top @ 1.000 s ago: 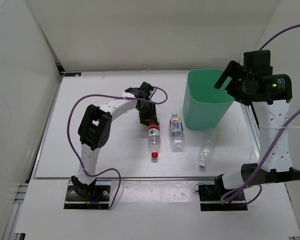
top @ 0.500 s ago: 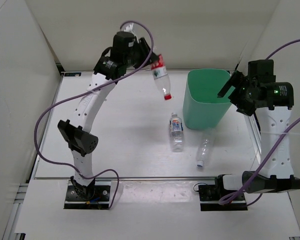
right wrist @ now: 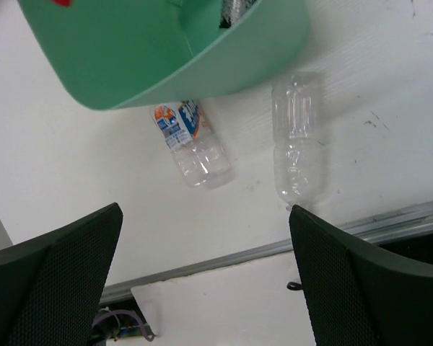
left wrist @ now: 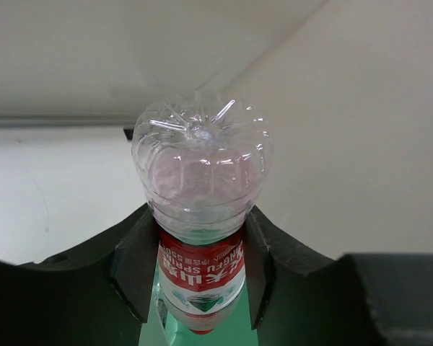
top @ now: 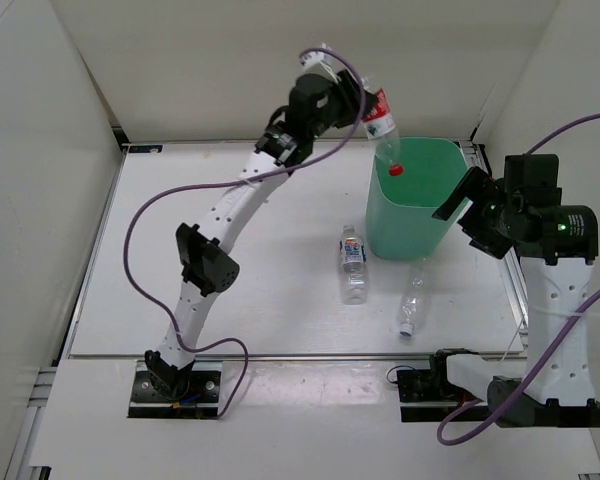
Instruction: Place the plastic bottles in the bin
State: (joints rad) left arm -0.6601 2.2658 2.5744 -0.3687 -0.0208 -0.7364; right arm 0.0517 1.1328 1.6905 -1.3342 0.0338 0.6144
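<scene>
My left gripper (top: 368,103) is opening around the red-labelled bottle (top: 382,126), which is cap down, the red cap over the left part of the mint-green bin (top: 412,226). In the left wrist view the fingers are on either side of the bottle (left wrist: 200,166) at its label, with green bin below. The blue-white labelled bottle (top: 353,262) and the unlabelled bottle (top: 412,298) lie on the table in front of the bin. My right gripper (top: 452,203) is open and empty, high beside the bin's right rim. A small dark-labelled bottle (right wrist: 234,9) shows partly inside the bin (right wrist: 166,72).
The right wrist view looks down on the blue-white bottle (right wrist: 191,144) and the unlabelled bottle (right wrist: 297,137) near the table's front rail (right wrist: 274,249). White walls close in the table at the back and both sides.
My left arm has swung the red-labelled bottle right, from left of the bin to over its opening. My right gripper has drifted a little lower and toward the front.
</scene>
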